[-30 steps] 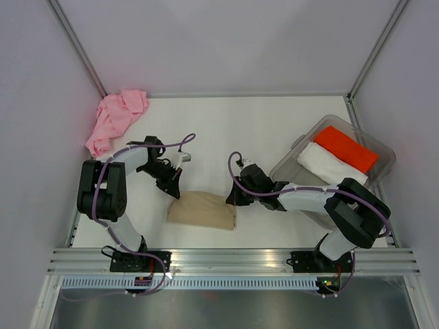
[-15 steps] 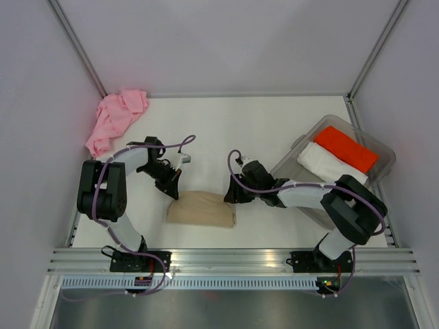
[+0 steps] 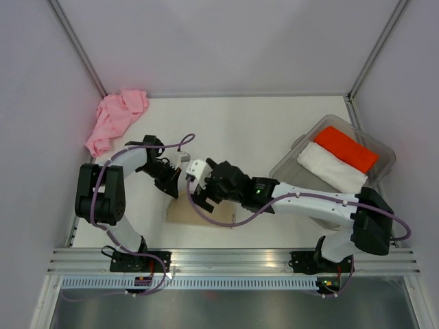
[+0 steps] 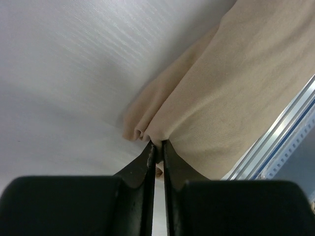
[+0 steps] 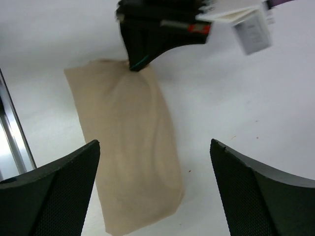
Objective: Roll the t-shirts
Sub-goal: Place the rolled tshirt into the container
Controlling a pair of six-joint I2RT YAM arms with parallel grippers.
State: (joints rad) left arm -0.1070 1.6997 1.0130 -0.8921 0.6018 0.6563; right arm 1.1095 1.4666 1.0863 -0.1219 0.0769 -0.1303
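The tan t-shirt (image 5: 128, 157) lies as a folded oblong bundle near the table's front edge; in the top view both its ends and its front part show around the right gripper. My left gripper (image 4: 158, 145) pinches a fold at that end, its jaws almost together on the cloth, and shows in the top view (image 3: 173, 188) and the right wrist view (image 5: 140, 59). My right gripper (image 5: 154, 147) hovers above the bundle with its jaws wide apart and nothing between them (image 3: 206, 192). A crumpled pink t-shirt (image 3: 115, 118) sits in the back left corner.
A clear plastic tub (image 3: 385, 155) at the right holds a rolled red t-shirt (image 3: 346, 149) and a rolled white t-shirt (image 3: 331, 166). The aluminium rail (image 3: 233, 258) runs along the table's front edge. White walls close off the back and sides.
My right gripper let go of the tan bundle's right end, opened wide, rose and swung left over it. The left gripper stayed at the left end.
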